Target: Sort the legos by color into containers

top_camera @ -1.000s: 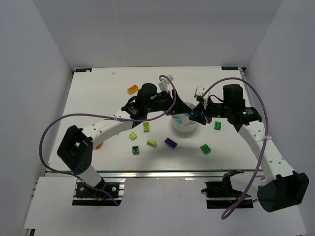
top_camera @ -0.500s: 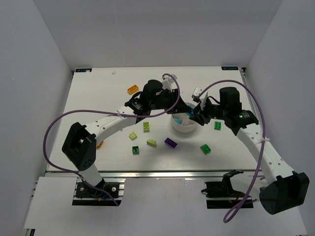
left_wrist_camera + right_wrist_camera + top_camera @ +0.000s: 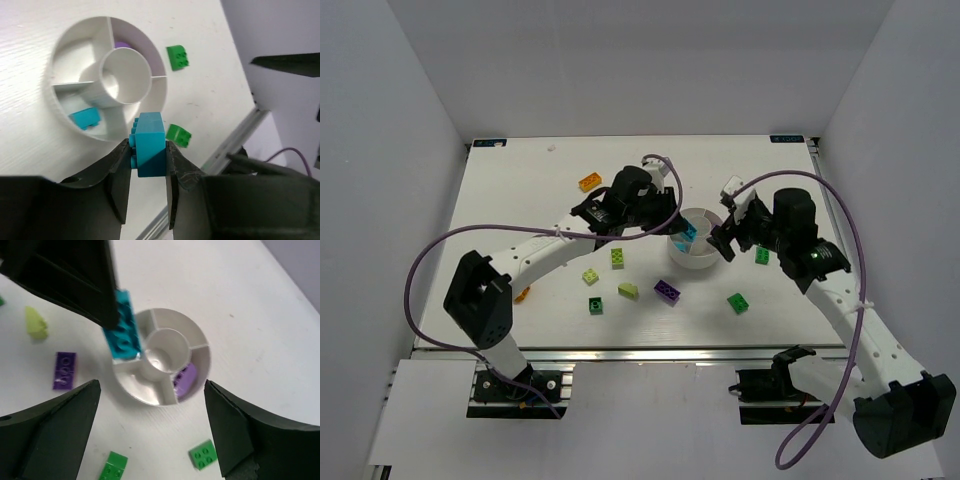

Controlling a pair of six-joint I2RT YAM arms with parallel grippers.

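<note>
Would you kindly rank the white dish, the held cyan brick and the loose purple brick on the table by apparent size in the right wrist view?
1. white dish
2. cyan brick, though it is held above the table, nearer the camera, so its rank is unsure
3. loose purple brick

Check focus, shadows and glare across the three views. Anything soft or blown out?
Top external: even light, only soft shadows on the white table, with a bright strip along its near edge. Left wrist: the small cyan studded plastic brick and the round white plastic dish are sharp. Right wrist: the left gripper shows dark, blurred fingers, while the dish beyond is clearer.
</note>
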